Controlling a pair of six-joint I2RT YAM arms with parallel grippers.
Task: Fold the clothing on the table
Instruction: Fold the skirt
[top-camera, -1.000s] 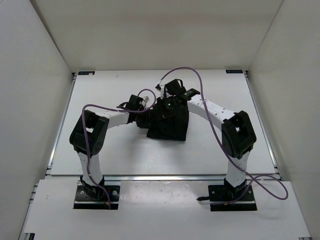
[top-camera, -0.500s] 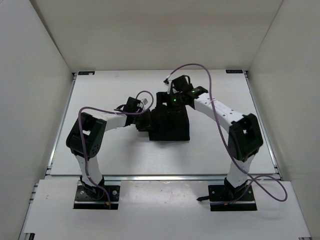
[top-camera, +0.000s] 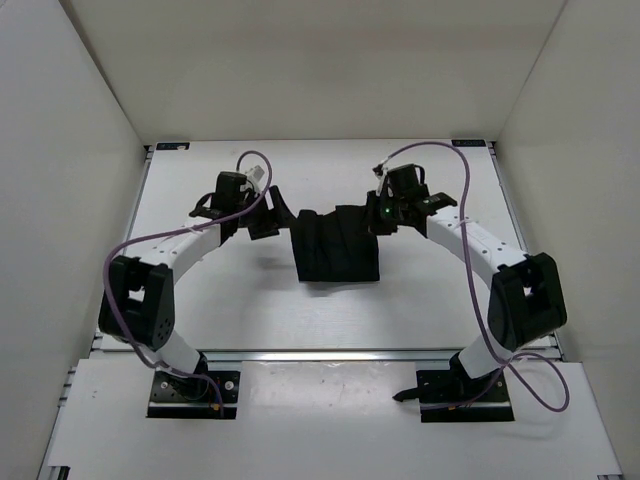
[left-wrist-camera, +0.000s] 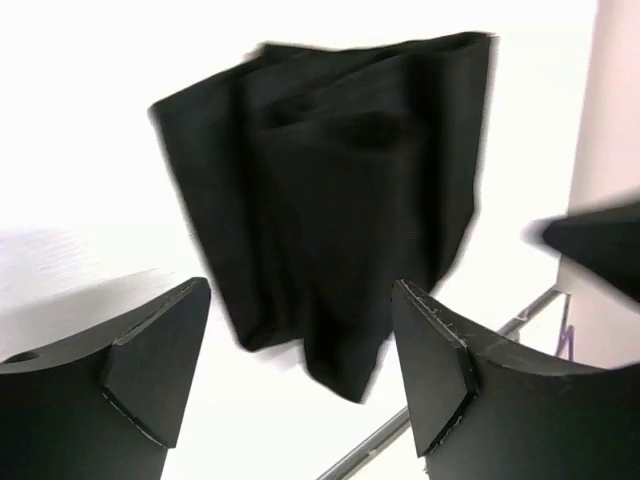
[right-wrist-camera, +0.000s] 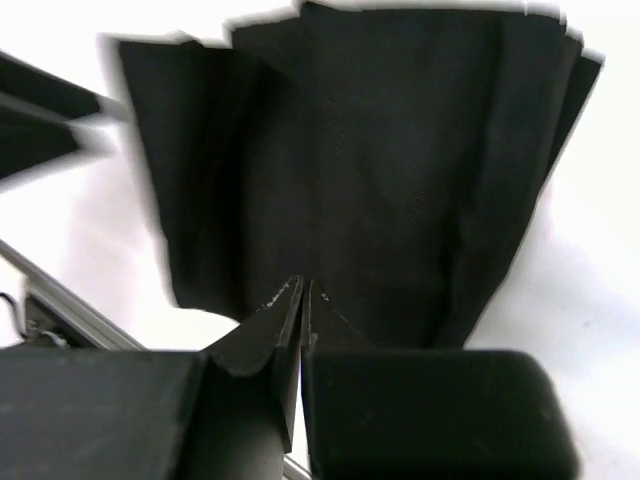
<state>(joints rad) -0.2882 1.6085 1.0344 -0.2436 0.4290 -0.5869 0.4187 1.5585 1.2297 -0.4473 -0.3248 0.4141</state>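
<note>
The clothing (top-camera: 337, 246) is a black garment lying folded into a rough square with pleat-like creases in the middle of the white table (top-camera: 210, 300). My left gripper (top-camera: 263, 221) hovers just off its left edge, open with nothing between its fingers. The left wrist view shows the clothing (left-wrist-camera: 330, 190) ahead of and below the spread left gripper (left-wrist-camera: 302, 290). My right gripper (top-camera: 379, 217) is at the garment's upper right edge. In the right wrist view, the right gripper (right-wrist-camera: 301, 284) is shut with its tips pressed together over the clothing (right-wrist-camera: 380, 170), holding nothing.
White walls enclose the table on three sides. A metal rail (top-camera: 330, 352) runs along the near edge, and both arm bases (top-camera: 195, 388) are bolted behind it. Purple cables (top-camera: 445, 160) loop over each arm.
Both arms have drawn back outward from over the clothing. The left gripper has opened and let go. The right gripper opened, then shut empty. The garment now lies flat.
</note>
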